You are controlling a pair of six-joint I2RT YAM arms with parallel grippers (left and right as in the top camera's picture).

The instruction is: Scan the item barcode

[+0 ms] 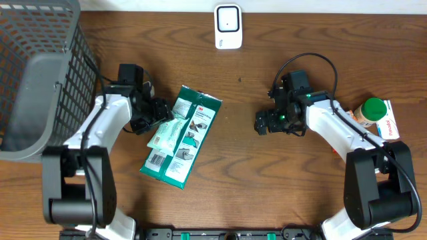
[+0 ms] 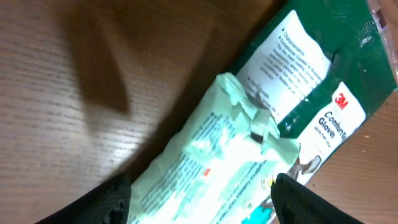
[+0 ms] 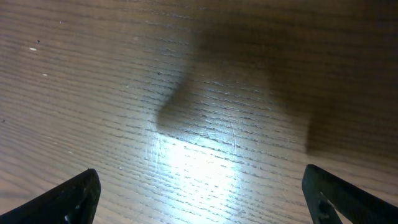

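OVERHEAD
Item location: glove pack [image 1: 200,117] flat on the table [image 1: 267,187], left of centre, with a pale pack [image 1: 167,137] lying on its left half.
Long axis: both run diagonally, from lower left to upper right.
Heading: the upper ends point roughly toward the scanner [image 1: 228,27] at the far edge; the barcode [image 1: 155,159] sits face up at the pale pack's lower-left end.
Left gripper [image 1: 159,115]: at the upper left edge of the pale pack.
Right gripper [image 1: 261,123]: over bare wood, well apart from the packs.
Other: basket [image 1: 40,87] at far left; bottle [image 1: 371,111] at far right.

LEFT WRIST
Left gripper [image 2: 202,180]: jaws part open, with the pale pack [image 2: 211,168] lying between the fingers [image 2: 106,202]; contact cannot be confirmed.
Item: the glove pack [image 2: 336,74] shows beyond it, "3M" print readable, its long axis slanting to the upper right.
Surface: table [image 2: 74,93] at left.

RIGHT WRIST
Right gripper [image 3: 200,174]: jaws fully apart, nothing between the fingers [image 3: 74,199].
Surface: table [image 3: 186,74] only.
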